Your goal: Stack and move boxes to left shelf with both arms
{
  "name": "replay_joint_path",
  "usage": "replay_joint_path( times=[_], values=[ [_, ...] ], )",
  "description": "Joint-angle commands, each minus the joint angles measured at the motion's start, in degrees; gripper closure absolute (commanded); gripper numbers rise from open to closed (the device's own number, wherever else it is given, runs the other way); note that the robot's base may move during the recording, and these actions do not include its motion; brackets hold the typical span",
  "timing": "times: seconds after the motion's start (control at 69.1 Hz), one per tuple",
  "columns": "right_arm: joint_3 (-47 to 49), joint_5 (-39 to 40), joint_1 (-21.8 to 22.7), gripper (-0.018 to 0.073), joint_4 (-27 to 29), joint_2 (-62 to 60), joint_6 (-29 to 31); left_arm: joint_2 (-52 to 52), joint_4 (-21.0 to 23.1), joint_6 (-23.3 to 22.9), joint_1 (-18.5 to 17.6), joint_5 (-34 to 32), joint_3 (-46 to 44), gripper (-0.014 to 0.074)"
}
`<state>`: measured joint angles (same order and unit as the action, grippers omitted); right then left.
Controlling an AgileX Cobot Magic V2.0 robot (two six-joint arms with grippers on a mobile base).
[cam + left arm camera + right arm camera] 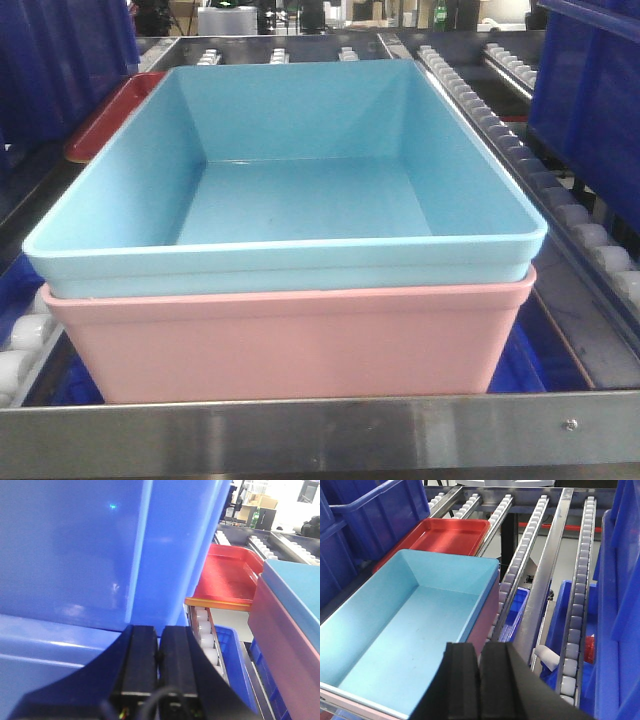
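The sky-blue bin point(300, 180) sits nested inside the salmon-pink bin point(290, 340), blue rim riding just above pink rim, and the stack rests on the left shelf point(320, 430), right behind its flat steel front bar. White rollers point(590, 235) run back along the rail on the right of the stack, and more of them peek out at the lower left corner. Behind the stack's far left corner lies the dark-red tray point(105, 120), flat on the rack. Dark-blue crates point(590, 100) stand on both flanks. From the left wrist view, the left pincer point(159, 665) has its black fingers pressed together with nothing between them, and it sits close against a big blue crate wall point(75, 555), with the pink side of the stack off to its right, apart from it. From the right wrist view, the right pincer point(480, 680) is likewise closed up tight and empty, held back in front of the blue bin, touching neither box as far as the view shows.
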<state>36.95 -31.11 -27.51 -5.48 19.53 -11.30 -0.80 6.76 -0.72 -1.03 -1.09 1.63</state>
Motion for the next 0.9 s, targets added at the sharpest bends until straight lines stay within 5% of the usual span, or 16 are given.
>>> replay_joint_path(
  times=[0.0,0.419,0.738,0.882],
  values=[
    [1.4,5.5,0.2,0.0503,-0.6,0.5,0.1,-0.7,-0.2,0.1,0.1,-5.8,-0.1,0.0598],
    [-1.1,7.9,1.2,0.0503,-4.8,0.5,0.1,-0.7,-0.2,0.1,0.1,-5.8,-0.1,0.0598],
    [-19.3,27.6,20.4,0.0503,-7.2,-6.4,0.1,-0.7,-0.2,0.1,0.1,-5.8,-0.1,0.0598],
    [-29.3,34.6,24.4,0.0503,-7.0,-13.5,0.1,-0.7,-0.2,0.1,0.1,-5.8,-0.1,0.0599]
  ],
)
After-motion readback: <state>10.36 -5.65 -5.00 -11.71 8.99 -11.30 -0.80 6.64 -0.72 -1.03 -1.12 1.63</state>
